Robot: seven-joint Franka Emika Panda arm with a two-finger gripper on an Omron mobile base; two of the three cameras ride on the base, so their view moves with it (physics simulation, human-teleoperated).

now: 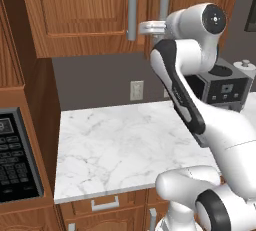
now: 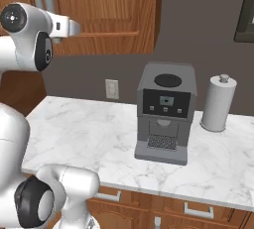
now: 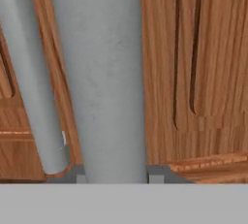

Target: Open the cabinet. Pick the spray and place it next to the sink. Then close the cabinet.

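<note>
Hand view | jaws clamp cabinet [image 3: 203, 72] handle [image 3: 109, 72] | tips mostly hidden

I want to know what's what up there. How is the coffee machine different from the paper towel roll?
The coffee machine is boxy and dark grey, while the paper towel roll is a round, pale cylinder. The coffee machine has a dark panel with small buttons; the paper towel roll is plain with a small knob on top. The coffee machine is wider and a bit taller than the roll. Both stand upright on the marble counter, side by side and apart.
</note>
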